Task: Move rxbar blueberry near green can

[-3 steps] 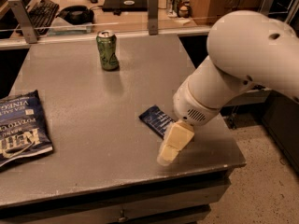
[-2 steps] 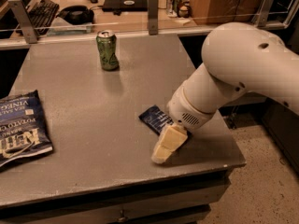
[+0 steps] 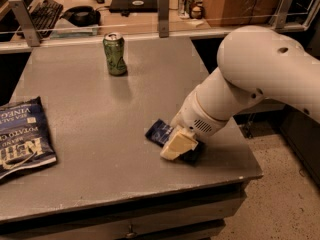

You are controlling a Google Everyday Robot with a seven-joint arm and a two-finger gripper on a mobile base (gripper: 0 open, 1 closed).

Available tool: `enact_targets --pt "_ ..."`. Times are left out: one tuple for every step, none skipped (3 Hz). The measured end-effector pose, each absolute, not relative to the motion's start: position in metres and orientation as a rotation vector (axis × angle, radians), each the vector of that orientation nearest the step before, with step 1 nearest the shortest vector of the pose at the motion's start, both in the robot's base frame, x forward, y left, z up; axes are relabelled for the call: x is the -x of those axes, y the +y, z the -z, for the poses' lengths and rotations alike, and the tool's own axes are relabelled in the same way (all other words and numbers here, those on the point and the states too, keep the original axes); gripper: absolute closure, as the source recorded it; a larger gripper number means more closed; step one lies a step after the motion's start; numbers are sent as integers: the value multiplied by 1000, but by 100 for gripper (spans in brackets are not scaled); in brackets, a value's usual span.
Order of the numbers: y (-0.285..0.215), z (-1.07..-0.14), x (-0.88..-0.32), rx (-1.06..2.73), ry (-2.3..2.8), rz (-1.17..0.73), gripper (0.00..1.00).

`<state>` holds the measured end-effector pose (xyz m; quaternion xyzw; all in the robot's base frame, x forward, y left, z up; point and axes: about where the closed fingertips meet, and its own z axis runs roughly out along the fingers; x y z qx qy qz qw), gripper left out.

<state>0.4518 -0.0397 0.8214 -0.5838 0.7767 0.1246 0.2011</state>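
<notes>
While the bag (image 3: 22, 136) lies flat at the left edge of the table (image 3: 100, 109), the can (image 3: 114, 54) stands upright near the far edge, left of centre and well apart from the bag. Toward the front right, the bar (image 3: 159, 132) lies flat on the table, well apart from the can, its middle hidden. The gripper (image 3: 176, 145) sits low over that part, touching or just above the wrapper; I cannot tell whether it is apart, together or clamped on the bar. The white arm (image 3: 250, 79) rises from it to the right, past the table's edge.
</notes>
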Motion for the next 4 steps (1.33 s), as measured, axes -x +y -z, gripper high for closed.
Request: enact_targets --pt "-40 -827 -452 1631 2170 -348 86" --pt "-45 -839 -478 1618 2128 -298 100" --pt "-51 -856 -526 1603 2067 -229 100" --pt "-49 -871 -570 1575 2014 -207 100"
